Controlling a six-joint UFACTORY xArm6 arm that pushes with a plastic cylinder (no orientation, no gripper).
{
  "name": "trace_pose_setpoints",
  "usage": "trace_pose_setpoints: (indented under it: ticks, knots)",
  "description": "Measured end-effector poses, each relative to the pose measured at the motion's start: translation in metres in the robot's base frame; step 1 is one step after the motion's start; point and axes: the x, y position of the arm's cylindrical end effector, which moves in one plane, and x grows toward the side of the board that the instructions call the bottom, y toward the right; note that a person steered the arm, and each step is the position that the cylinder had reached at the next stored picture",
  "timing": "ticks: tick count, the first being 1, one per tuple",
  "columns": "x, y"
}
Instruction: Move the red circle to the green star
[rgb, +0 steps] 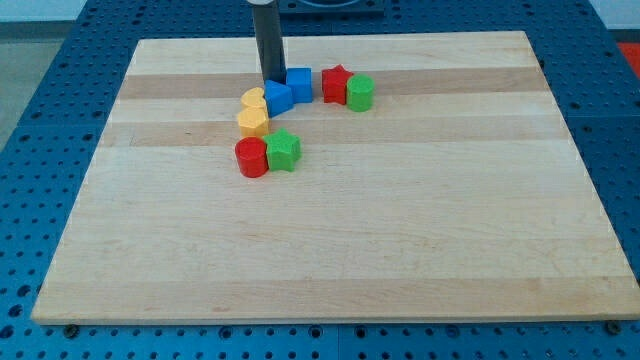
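Note:
The red circle (251, 158) lies left of centre on the wooden board (330, 260), touching the green star (284, 150) on its right. My tip (272, 79) stands at the view's top, just above the blue triangle-like block (277, 98) and left of the blue square (298, 84). It is well above the red circle and green star.
Two yellow blocks (253, 112) sit stacked in line above the red circle. A red star (335, 84) and a green circle (360, 92) lie right of the blue square. Blue perforated table surrounds the board.

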Motion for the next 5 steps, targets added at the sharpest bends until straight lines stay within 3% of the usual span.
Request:
trace_pose_setpoints:
  ticks: [5]
  knots:
    - [-0.002,0.0101]
